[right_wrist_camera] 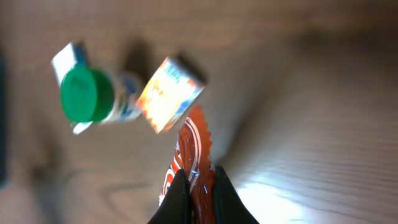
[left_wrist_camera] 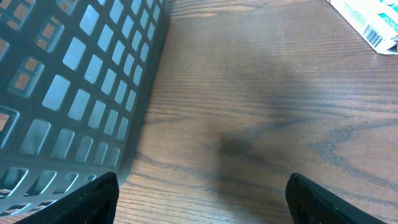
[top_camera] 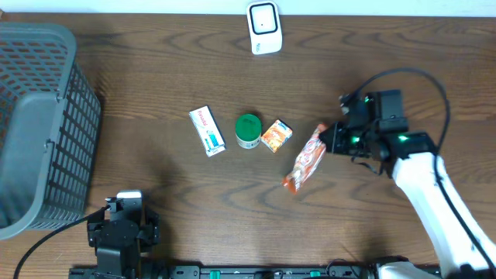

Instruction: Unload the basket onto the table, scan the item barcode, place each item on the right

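Item: orange-red foil snack packet (top_camera: 304, 167) with crimped ends, held slantwise over the brown wooden table (top_camera: 155, 70), right of centre. The right gripper (top_camera: 329, 138) has its jaws pressed together on the packet's upper end; my right wrist view shows the foil pinched between the fingertips (right_wrist_camera: 186, 193). I cannot tell whether the lower end is off the wood.

Step in hand, as I read it: pickup made, presentation not yet begun. Next I need to carry it to the white rounded barcode scanner (top_camera: 264, 28) at the far edge, then turn it so the code faces the window. No barcode is visible to me on the packet, so I may have to rotate it and search. Foil is limp and held by one end; I expect it to droop.

Surroundings: small orange carton (top_camera: 276, 135) near the packet, green-lidded jar (top_camera: 248, 130) touching or just beside that, white box with teal print (top_camera: 207, 130) further left. None blocks the way to the scanner. Left gripper (top_camera: 122, 225) sits by the grey mesh basket (top_camera: 39, 139), jaws wide apart, empty.
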